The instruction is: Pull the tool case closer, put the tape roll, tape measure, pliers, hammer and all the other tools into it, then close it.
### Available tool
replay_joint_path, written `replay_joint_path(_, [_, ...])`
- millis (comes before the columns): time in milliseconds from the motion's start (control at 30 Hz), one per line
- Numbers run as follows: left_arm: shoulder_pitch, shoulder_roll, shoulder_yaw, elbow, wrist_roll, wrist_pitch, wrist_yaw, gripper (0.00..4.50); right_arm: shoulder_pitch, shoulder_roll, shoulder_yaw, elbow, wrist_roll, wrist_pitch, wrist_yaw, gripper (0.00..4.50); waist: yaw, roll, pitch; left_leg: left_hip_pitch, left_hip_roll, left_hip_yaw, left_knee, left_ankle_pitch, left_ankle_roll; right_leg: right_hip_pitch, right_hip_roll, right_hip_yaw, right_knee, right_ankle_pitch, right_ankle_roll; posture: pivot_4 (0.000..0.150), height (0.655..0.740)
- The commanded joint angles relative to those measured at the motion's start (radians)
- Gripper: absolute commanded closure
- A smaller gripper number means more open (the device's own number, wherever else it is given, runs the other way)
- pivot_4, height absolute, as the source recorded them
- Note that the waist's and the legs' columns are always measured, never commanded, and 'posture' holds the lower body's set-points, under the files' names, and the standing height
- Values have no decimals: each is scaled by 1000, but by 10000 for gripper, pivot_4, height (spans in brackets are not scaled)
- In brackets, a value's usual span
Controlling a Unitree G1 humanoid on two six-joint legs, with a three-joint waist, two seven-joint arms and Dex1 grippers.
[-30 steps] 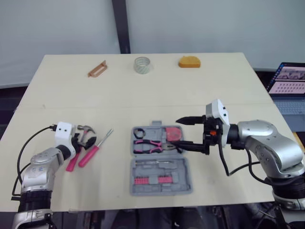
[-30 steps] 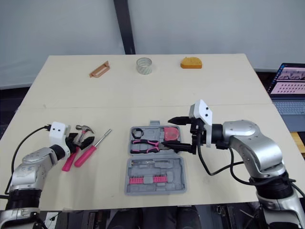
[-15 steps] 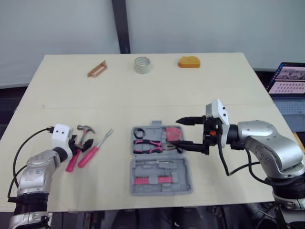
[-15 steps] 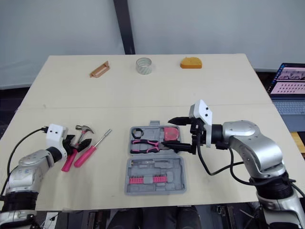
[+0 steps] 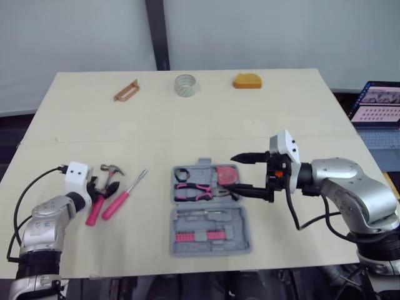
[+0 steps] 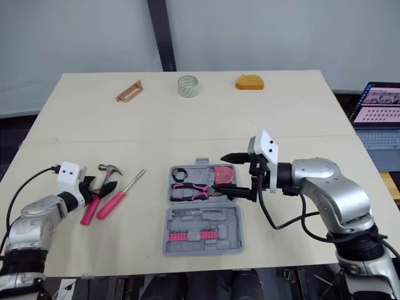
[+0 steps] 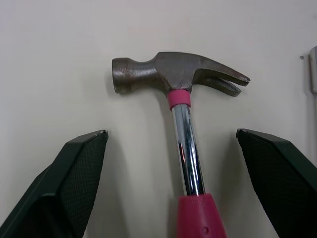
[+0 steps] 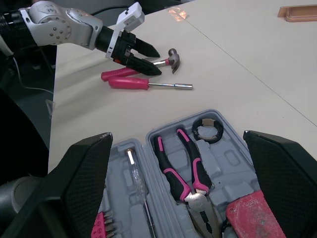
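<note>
Lab test setup: bare table (image 5: 187,125), grey backdrop (image 5: 262,31), laptop (image 5: 377,106) alongside.

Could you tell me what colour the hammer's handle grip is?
Pink hammer grip, best in left wrist view.

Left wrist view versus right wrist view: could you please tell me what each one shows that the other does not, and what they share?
The left wrist view adds the bare strip of table between the hammer's chrome shaft and each open finger of the left gripper, so there is no contact. The right wrist view adds the open tool case ahead of the open right gripper, holding pliers, a red tape measure and pink bits. Both show the hammer and the screwdriver.
</note>
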Motion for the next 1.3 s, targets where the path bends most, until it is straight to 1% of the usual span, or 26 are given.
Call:
replay_joint_path(33, [-20, -3, -11, 34, 16, -19, -6, 321, -10, 1, -17, -22, 15, -8, -9, 0, -1, 0, 0, 0, 0, 0, 0, 0, 0, 0, 0, 0, 0, 0, 0, 1500, 7400])
replay_joint_path(333, [-40, -10, -31, 63, 27, -23, -18, 321, -5, -5, -25, -27, 20, -6, -15, 0, 1, 0, 0, 0, 0, 0, 0, 0, 0, 0, 0, 0, 0, 0, 0, 1500, 7400])
replay_joint_path(700, [-44, -26, -42, 58, 26, -23, -16, 321, -4, -12, -25, -35, 37, -7, 4, 0, 7, 0, 0, 0, 0, 0, 0, 0, 0, 0, 0, 0, 0, 0, 0, 1500, 7400])
replay_joint_path(867, [-53, -33, -47, 61, 28, -20, -15, 321, -4, -27, -16, -47, 33, -21, 29, 0, 19, 0, 0, 0, 0, 0, 0, 0, 0, 0, 0, 0, 0, 0, 0, 1500, 7400])
replay_joint_path(1233, [-71, -43, -63, 74, 30, -13, -18, 321, 4, -32, -8, -45, 18, -40, 37, 0, 22, 0, 0, 0, 0, 0, 1, 0, 0, 0, 0, 0, 1, 0, 0, 1500, 7400])
replay_joint_path(1300, [-71, -45, -65, 73, 30, -11, -19, 5557, 5, -33, -9, -45, 18, -39, 37, 0, 22, 0, 0, 0, 0, 0, 1, 0, 0, 0, 0, 0, 1, 0, 0, 1500, 7400])
